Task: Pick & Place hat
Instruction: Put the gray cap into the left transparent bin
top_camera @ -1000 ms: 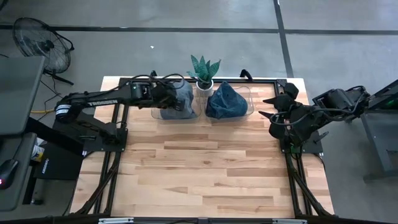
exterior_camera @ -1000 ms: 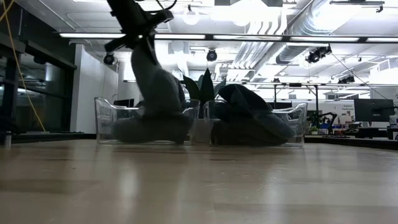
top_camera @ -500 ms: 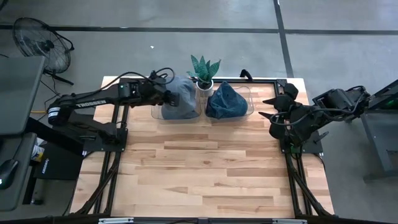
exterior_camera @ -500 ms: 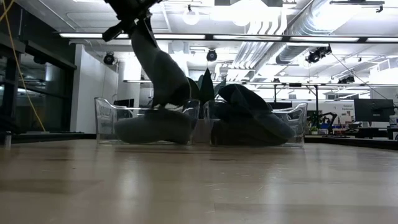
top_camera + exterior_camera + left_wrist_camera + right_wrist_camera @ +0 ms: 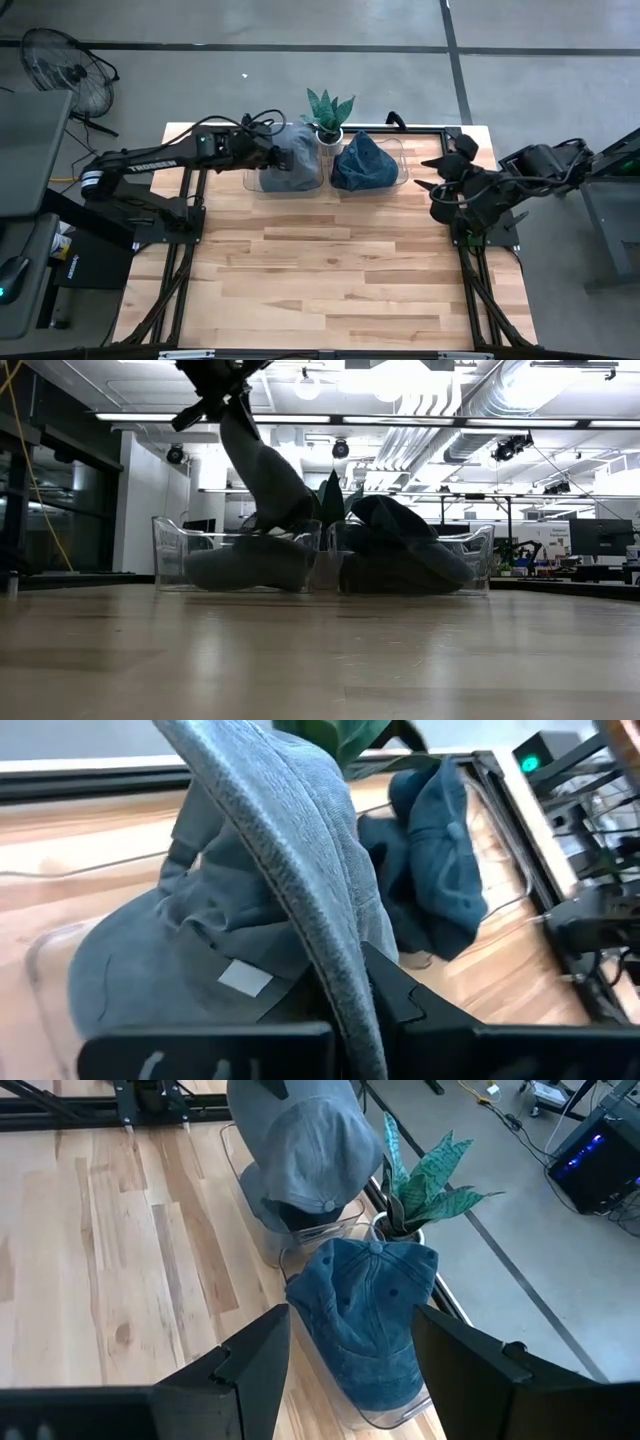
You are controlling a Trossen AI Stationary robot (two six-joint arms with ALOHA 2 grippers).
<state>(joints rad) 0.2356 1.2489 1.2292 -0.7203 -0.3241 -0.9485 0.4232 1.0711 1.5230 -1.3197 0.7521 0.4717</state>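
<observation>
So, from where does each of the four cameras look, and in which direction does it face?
High view: above the table, facing straight down; both arms show, the left gripper shut on the grey hat.
Low view: at table-top height, facing level across; the left arm enters from above.
Left wrist view: on the left wrist, facing the grey hat; its own jaws show.
Right wrist view: on the right wrist, facing the blue hat; its own open jaws show.
Shared: both wrist views show both hats and the plant.

A small green spiky-leaved plant in a white pot [image 5: 329, 131] stands at the far edge of the pale wooden plank desk [image 5: 330, 270]. A black floor fan [image 5: 60, 62] stands beyond the desk's corner.
</observation>
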